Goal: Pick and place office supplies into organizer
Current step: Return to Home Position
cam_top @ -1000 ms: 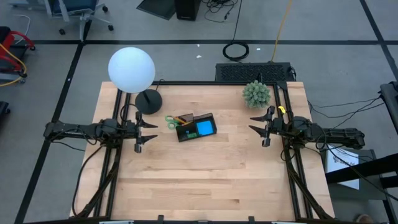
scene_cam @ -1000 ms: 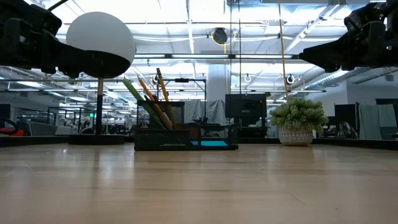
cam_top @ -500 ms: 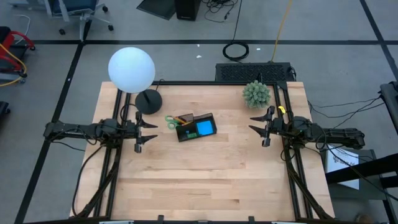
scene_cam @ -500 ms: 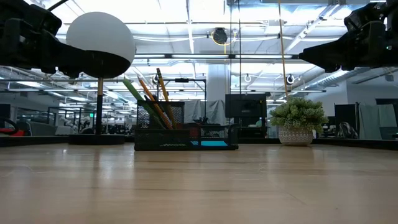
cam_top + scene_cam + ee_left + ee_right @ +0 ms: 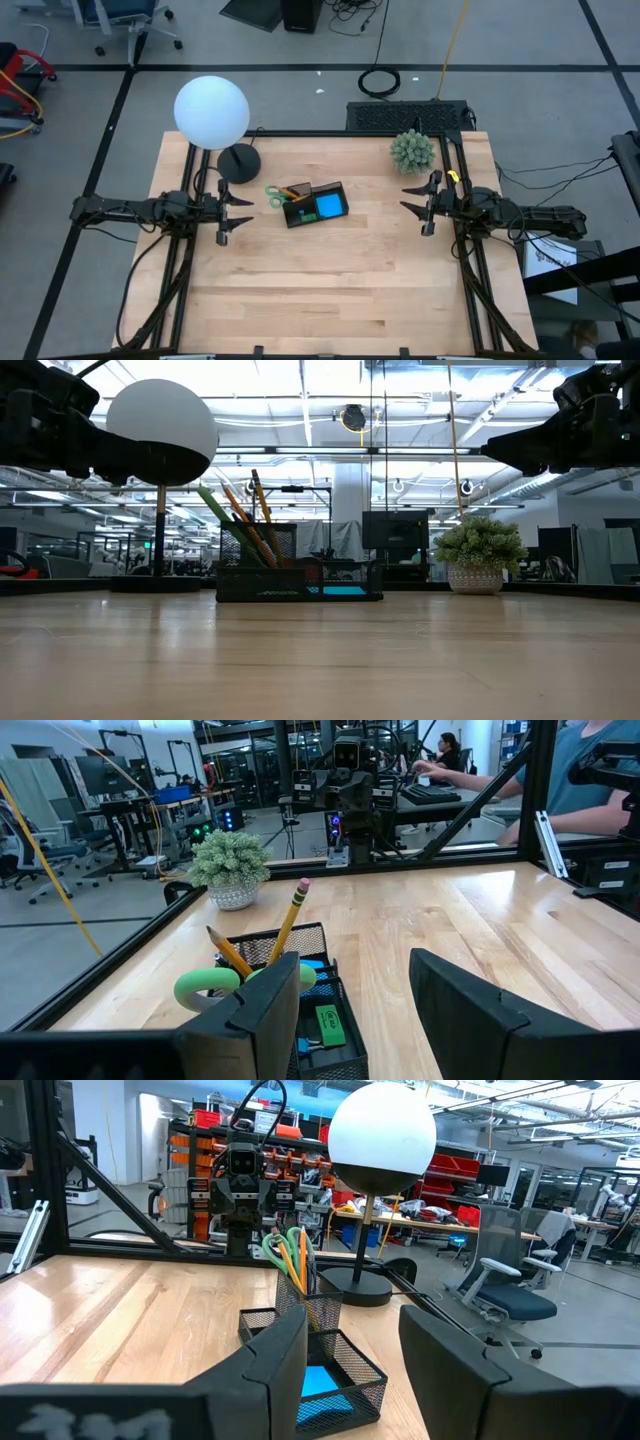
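The black mesh organizer [image 5: 314, 204] stands on the table's far middle. Orange and yellow pencils [image 5: 248, 518] and green-handled scissors [image 5: 275, 194] stand tilted in its tall cup, the scissor handles hanging over the cup's left rim. The blue sticky pad [image 5: 330, 208] lies in its low tray, and a small green eraser [image 5: 327, 1021] sits in another compartment. My left gripper [image 5: 232, 213] hovers open at the table's left edge, above the table, pointing at the organizer. My right gripper [image 5: 417, 204] hovers open at the right edge, facing it too.
A lamp with a white globe [image 5: 211, 111] and a black round base [image 5: 238, 162] stands at the far left. A green spiky plant in a pot [image 5: 412, 151] sits at the far right. Bare wood [image 5: 330, 290] spreads across the near half. People sit at desks beyond the table.
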